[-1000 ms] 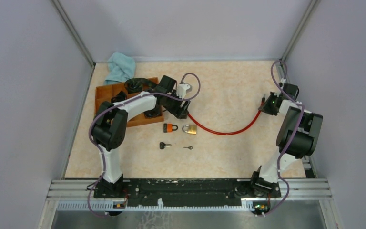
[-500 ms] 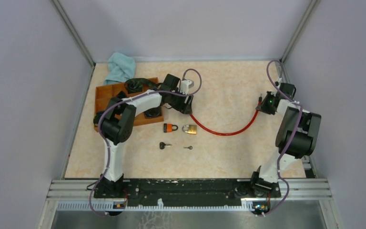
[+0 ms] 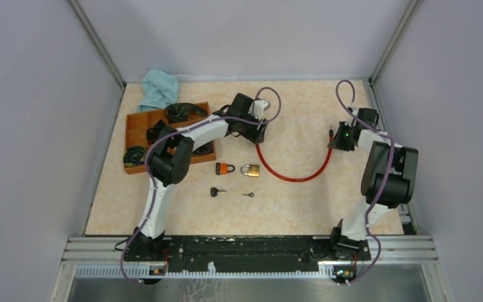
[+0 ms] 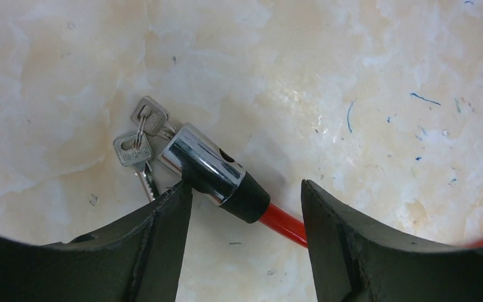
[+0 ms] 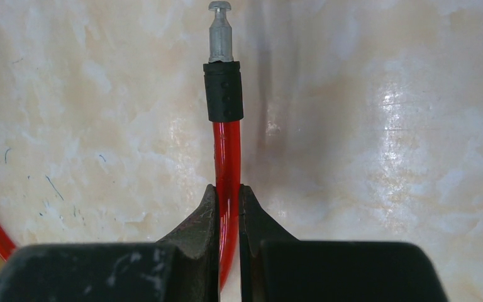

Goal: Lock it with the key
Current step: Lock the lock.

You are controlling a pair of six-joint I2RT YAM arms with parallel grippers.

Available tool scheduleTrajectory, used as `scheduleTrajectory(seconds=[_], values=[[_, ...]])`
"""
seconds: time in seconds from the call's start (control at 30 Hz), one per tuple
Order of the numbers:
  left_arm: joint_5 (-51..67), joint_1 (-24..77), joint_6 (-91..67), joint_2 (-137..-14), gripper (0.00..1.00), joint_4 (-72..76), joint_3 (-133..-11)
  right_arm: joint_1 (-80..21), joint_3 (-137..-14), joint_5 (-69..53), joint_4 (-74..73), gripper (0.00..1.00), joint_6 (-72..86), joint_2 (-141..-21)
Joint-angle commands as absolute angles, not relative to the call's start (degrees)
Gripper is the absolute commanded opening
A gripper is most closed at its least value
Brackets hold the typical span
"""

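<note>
Cable lock not yet closed; right pincer point(image 5: 227, 194) clenched on red cable point(image 5: 226, 151) behind its pin point(image 5: 220, 28), well apart from lock head point(image 4: 206, 167); left pincer point(image 4: 245, 189) released, straddling lock head on counter point(image 4: 365, 75); keys point(image 4: 139, 135) hang beside it; insertion and turning remain.

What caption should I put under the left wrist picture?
Open left gripper over the chrome lock head of a red cable, two ringed keys lying beside it.
</note>
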State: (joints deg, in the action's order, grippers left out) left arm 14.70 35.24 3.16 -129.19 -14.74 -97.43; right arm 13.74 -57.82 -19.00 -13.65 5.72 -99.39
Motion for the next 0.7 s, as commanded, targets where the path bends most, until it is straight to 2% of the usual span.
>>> scheduleTrajectory(seconds=[0.0, 0.33, 0.67], values=[[8.66, 36.74, 6.48, -134.87, 0.69, -20.85, -100.03, 13.45, -60.22, -21.56, -13.59, 0.00, 3.51, -97.54], [5.46, 38.14, 9.33, -138.88, 0.56, -23.31, -102.69, 13.47, -60.13, -22.92, -13.23, 0.00, 3.17, -97.48], [9.86, 38.14, 7.48, -140.01, 0.35, -22.06, -103.47, 13.41, -60.56, -23.01, -12.18, 0.00, 2.53, -97.12]])
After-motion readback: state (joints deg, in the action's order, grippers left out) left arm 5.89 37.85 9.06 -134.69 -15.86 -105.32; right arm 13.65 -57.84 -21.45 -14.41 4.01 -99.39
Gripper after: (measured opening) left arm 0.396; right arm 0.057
